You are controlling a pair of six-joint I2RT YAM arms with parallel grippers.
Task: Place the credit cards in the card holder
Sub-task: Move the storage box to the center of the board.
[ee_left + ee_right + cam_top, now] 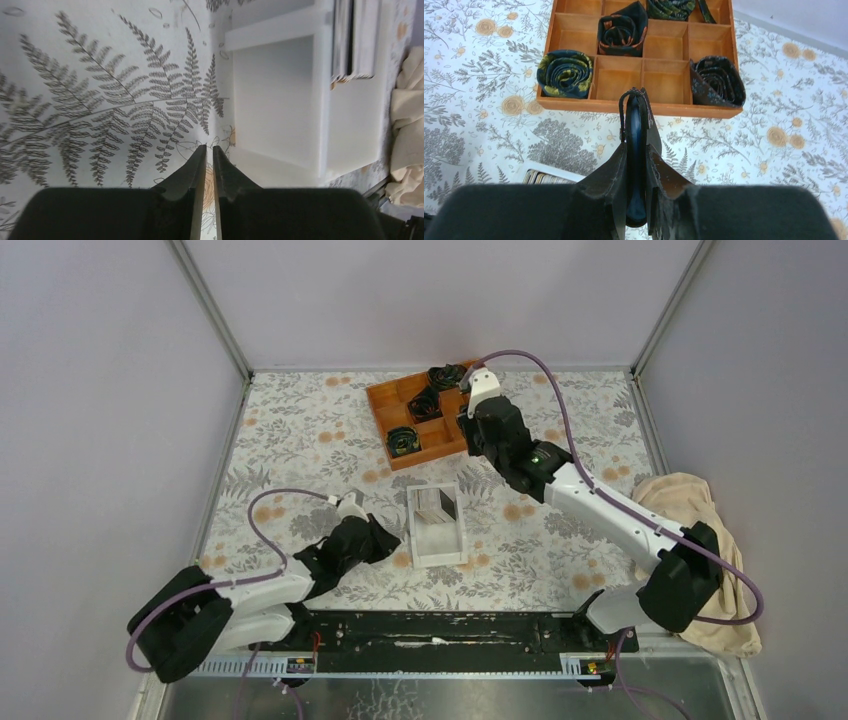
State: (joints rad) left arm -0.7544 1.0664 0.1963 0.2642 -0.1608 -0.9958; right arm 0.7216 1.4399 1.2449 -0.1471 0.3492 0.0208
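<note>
the step in hand looks like carrying the card holder (634, 115) over to the cards, and it goes best if the right gripper (636, 150) keeps its pinch firm and level. the folded wallet is held edge-on, so a tilt could let it swing or slip. it should probably be set down on bare tabletop (320, 440) just beside the white box (438, 552), with its opening side reachable so the other arm can help spread it. the right gripper is clenched on the card holder, which stands upright between the fingers and sticks out past their tips. it hangs over the tabletop just near of the orange compartment tray (634, 106), clear of the rolled ties (565, 73). the credit cards (437, 503) stand on edge in the far part of the white box, near and left of that gripper. the left gripper (210, 147) sits low by the box's left side, pressed almost closed on nothing, with the cards to its far right.
</note>
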